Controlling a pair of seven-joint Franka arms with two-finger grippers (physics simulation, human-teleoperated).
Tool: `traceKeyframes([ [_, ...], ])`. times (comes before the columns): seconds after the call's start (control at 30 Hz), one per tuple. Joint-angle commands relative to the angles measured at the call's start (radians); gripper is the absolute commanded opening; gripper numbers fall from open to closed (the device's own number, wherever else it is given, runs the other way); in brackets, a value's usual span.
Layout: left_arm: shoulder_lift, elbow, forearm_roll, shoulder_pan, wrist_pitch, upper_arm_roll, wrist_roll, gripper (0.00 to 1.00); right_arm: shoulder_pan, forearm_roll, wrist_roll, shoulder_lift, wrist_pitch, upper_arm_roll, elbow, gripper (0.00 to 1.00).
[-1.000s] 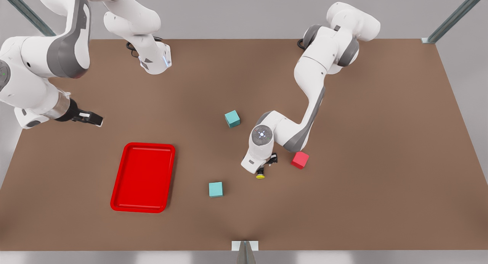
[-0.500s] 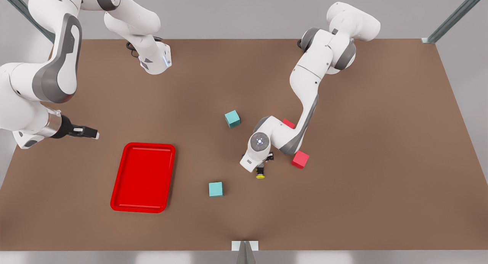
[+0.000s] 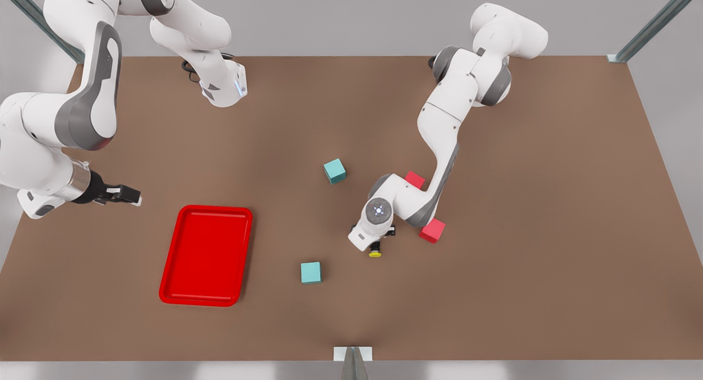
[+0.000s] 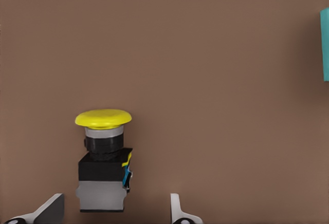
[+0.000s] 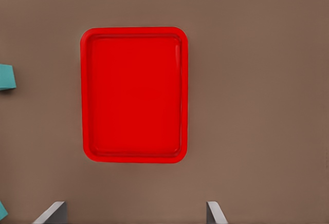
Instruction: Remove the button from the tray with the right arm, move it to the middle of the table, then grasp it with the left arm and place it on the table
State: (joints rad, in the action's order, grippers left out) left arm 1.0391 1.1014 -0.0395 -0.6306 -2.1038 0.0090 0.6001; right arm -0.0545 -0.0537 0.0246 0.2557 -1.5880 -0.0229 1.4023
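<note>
Brown worktop carries the red tray at lower left of the front view, with nothing in it. Near the frame's middle, the left tool stands over the button. Its wrist view shows fingers spread apart, the button between them and unclamped. At far left, the right tool hovers, fingers parted and holding nothing, the tray beneath it.

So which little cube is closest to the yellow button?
The red cube beside the arm's elbow is closest to the button. The other red cube sits farther back, and both teal cubes lie farther toward the front view's left.
</note>
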Motion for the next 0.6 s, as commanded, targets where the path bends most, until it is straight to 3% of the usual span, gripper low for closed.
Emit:
traceKeyframes([
  [0.0,-0.002,-0.003,-0.003,0.002,-0.005,0.000,-0.111,1.00,-0.001,0.000,0.031,-0.001,-0.010,0.001,-0.003,1.00],
  [0.57,0.039,-0.058,-0.002,0.014,-0.005,0.000,-0.131,1.00,-0.002,-0.002,0.031,-0.001,-0.007,0.000,-0.002,1.00],
])
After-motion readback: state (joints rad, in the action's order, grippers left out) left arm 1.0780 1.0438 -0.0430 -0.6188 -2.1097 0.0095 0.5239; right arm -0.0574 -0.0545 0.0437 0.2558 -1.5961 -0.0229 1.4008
